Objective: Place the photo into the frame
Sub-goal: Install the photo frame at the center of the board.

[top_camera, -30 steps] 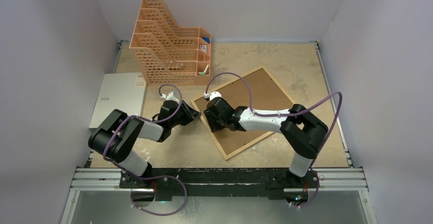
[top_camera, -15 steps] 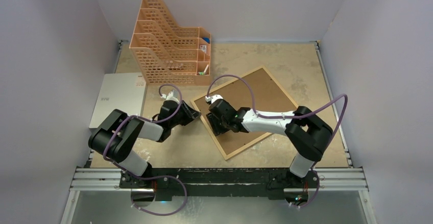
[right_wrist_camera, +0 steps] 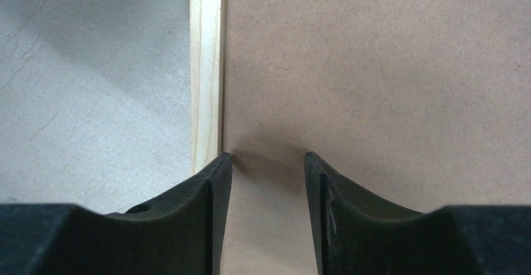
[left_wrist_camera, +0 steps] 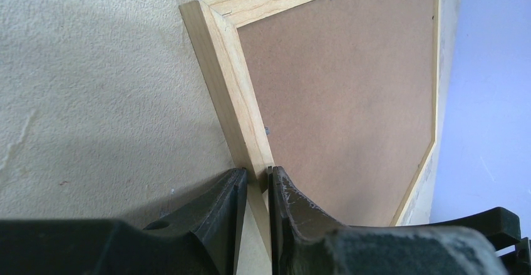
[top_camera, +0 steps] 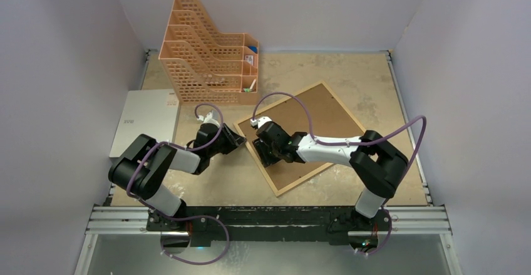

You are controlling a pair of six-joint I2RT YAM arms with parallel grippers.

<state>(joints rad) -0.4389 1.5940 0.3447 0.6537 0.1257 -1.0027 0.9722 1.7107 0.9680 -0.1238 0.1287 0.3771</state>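
Left pincer point(left_wrist_camera: 255, 184) clamped on frame point(left_wrist_camera: 226, 74) rail, right pincer point(right_wrist_camera: 268, 162) part-open, tips at backing board point(right_wrist_camera: 376, 68)

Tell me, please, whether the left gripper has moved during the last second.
No; the left gripper stays on the frame's near-left edge, below the orange organizer.

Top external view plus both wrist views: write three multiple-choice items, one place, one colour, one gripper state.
1. The orange lattice file organizer stands at: A the near right; B the table's far left; C the centre.
2. The fibreboard backing panel in the light-wood rectangular picture frame is: A blue; B white; C brown.
3. The left gripper is: A wide open; B holding the organizer; C shut on the frame's rail.
Answers: B, top view shows it far left. C, both wrist views show brown. C, its fingers pinch the wooden rail.
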